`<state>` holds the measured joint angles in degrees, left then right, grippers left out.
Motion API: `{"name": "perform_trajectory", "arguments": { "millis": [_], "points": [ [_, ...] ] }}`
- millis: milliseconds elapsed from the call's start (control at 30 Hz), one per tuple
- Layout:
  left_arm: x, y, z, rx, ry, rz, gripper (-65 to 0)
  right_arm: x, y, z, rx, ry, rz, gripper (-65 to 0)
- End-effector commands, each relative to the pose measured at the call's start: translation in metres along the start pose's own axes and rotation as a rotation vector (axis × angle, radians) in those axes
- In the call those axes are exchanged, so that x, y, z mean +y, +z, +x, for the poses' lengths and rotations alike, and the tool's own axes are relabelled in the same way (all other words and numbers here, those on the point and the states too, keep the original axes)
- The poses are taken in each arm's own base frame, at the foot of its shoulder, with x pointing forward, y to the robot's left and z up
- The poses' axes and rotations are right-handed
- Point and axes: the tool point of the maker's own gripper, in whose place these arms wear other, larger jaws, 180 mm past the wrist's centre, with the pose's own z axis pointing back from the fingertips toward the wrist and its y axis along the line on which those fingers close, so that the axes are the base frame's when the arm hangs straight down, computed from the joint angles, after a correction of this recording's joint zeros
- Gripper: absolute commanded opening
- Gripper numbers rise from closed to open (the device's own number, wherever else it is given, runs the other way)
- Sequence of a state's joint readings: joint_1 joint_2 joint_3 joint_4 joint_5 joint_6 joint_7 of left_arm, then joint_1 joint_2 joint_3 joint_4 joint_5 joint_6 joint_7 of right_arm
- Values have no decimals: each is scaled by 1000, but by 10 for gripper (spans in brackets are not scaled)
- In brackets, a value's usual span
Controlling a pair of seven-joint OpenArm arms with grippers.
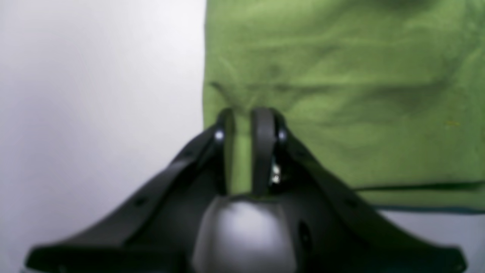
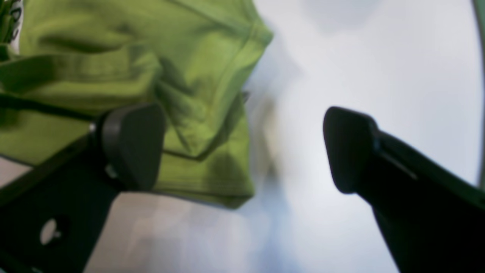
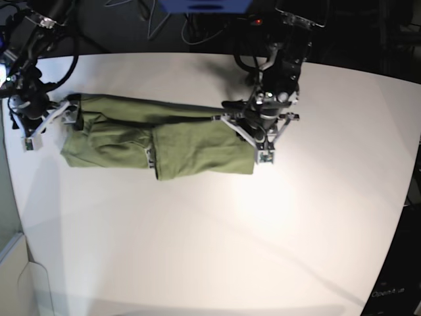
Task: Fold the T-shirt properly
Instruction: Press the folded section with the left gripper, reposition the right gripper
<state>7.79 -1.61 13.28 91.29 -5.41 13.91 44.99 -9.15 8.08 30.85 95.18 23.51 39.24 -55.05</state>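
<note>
The olive-green T-shirt (image 3: 158, 141) lies on the white table (image 3: 210, 243) as a long strip running left to right, with a folded layer on its right half. My left gripper (image 3: 258, 137) is at the strip's right end. In the left wrist view it (image 1: 245, 117) is shut on a pinch of the T-shirt (image 1: 341, 94) near its edge. My right gripper (image 3: 49, 125) is open at the strip's left end. In the right wrist view it (image 2: 242, 148) straddles the T-shirt's (image 2: 113, 57) corner, one finger (image 2: 132, 144) over cloth. A white tag (image 2: 15, 26) shows there.
Dark cables and equipment (image 3: 197, 20) sit beyond the table's far edge. The table's left edge (image 3: 16, 217) is close to my right arm. Bare white tabletop spreads in front of the shirt and to the right.
</note>
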Motion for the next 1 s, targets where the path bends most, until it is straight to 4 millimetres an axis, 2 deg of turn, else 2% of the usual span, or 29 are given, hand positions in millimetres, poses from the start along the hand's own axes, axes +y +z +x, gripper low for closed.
{"name": "perform_trajectory", "arguments": {
  "millis": [0,200,367,567,667,767,833,967],
  "points": [
    [2,3,-9,43,7,8,-571,-3,1,9,-32,15,4,0],
    [0,9,-6,26,11,0,-571,4,-17,-2,-2,-51,47,0],
    [0,10,-10,33,10,2,-571,5,-20,4,-13,-56,54,0],
    [0,10,-11,38,9,1,-571,5,-22,15,-36,-54,56,-194],
    [-1,10,-12,40,11,-1,-571,8,-24,23,-49,-45,64,-261],
    [0,11,-16,47,9,3,-571,14,-29,22,-37,-43,81,-286],
    [0,11,-17,48,9,3,-571,15,-34,13,-14,-63,93,-287],
    [1,11,-17,48,8,4,-571,15,-42,10,3,-84,108,-286]
  ]
}}
